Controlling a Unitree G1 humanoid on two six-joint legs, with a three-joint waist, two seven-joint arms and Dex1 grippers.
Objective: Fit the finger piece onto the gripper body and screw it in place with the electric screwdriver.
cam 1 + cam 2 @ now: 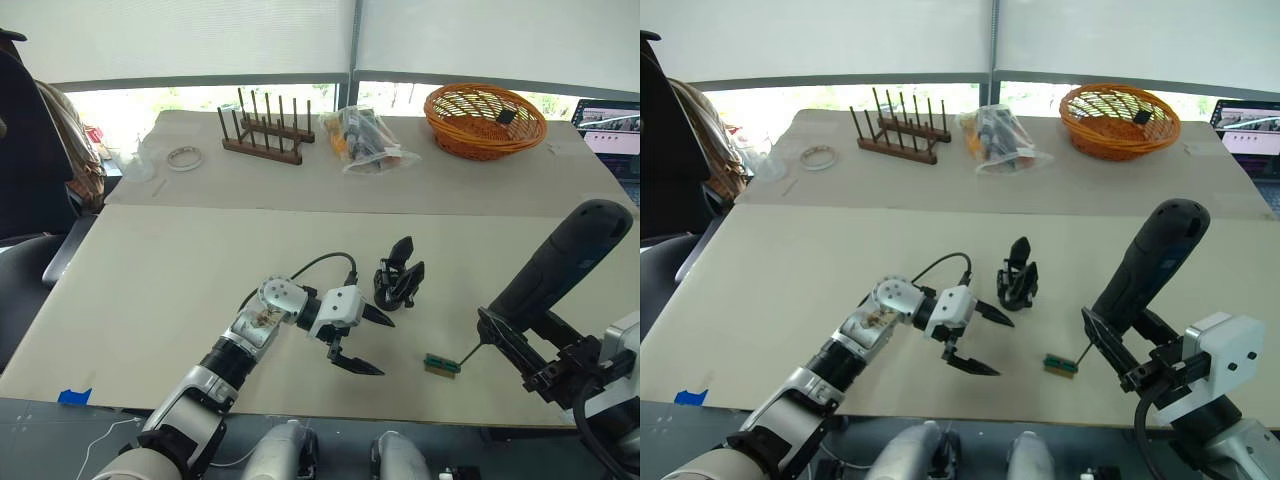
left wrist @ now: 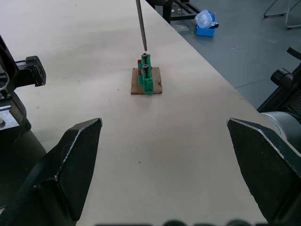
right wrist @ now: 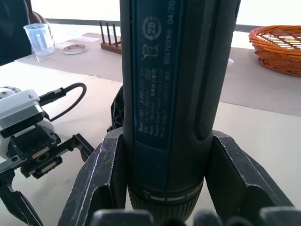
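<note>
Gripper body point(image 1: 399, 273) upright on the bench point(image 1: 200, 270), pointed finger up, just beyond the left hand point(image 1: 362, 340), whose fingers spread wide and hold nothing. Right hand point(image 1: 520, 355) clamped around the electric screwdriver point(image 1: 560, 265), bit tip at the small green block point(image 1: 441, 364).

From the left wrist: green block on a brown scrap, bit tip just above it, between the parted fingers point(image 2: 70, 160).

From the right wrist: screwdriver barrel gripped between both fingers point(image 3: 101, 179).

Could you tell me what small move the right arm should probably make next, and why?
Probably lower the electric screwdriver slightly: its bit tip sits just above a screw in the small green block, and the right claw grips it firmly. The left claw waits open.
</note>
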